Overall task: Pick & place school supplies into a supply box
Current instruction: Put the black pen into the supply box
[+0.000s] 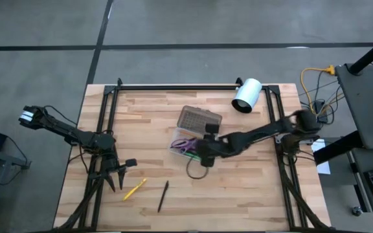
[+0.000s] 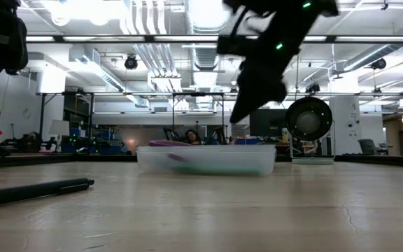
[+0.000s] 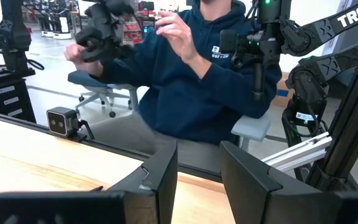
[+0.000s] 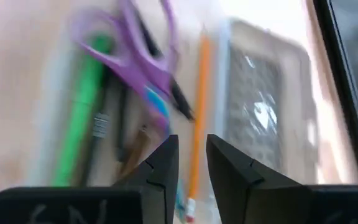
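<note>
Overhead, the right gripper (image 1: pixel 204 154) hung directly above the supply box (image 1: pixel 193 133) at the middle of the table (image 1: pixel 251 188), its fingers (image 4: pixel 160 165) apart with a narrow gap and holding nothing; beneath them the box already held the purple scissors (image 4: pixel 143 59), a green pen (image 4: pixel 82 106) and an orange pencil (image 4: pixel 199 106), with the dotted grey lid (image 4: pixel 260 106) folded open beside the tray. Meanwhile, the left gripper (image 1: pixel 116 175) waited near the table's left front, fingers spread and empty, close to a yellow pencil (image 1: pixel 135 188) and a black pen (image 1: pixel 163 195) lying loose on the wood.
</note>
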Robot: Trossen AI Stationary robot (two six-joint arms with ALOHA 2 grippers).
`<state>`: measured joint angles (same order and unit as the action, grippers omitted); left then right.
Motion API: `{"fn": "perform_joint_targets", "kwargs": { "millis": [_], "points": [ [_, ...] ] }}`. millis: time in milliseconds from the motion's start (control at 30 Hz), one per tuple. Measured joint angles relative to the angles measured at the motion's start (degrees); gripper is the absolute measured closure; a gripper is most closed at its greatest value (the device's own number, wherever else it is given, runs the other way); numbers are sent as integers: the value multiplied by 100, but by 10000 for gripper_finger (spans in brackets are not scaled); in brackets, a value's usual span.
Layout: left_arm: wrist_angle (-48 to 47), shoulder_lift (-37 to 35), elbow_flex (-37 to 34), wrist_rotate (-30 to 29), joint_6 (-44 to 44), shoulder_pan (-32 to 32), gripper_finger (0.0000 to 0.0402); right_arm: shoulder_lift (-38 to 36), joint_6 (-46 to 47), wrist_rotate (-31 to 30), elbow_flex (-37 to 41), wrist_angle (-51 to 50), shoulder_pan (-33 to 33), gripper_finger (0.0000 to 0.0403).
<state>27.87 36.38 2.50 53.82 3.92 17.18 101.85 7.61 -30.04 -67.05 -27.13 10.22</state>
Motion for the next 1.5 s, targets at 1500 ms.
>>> {"fn": "perform_joint_targets", "kwargs": {
  "millis": [1500],
  "points": [
    [1, -2, 1, 0, 0, 1, 297, -6318, -1402, 3753, 5216, 5949, -481, 323]
  ]
}}
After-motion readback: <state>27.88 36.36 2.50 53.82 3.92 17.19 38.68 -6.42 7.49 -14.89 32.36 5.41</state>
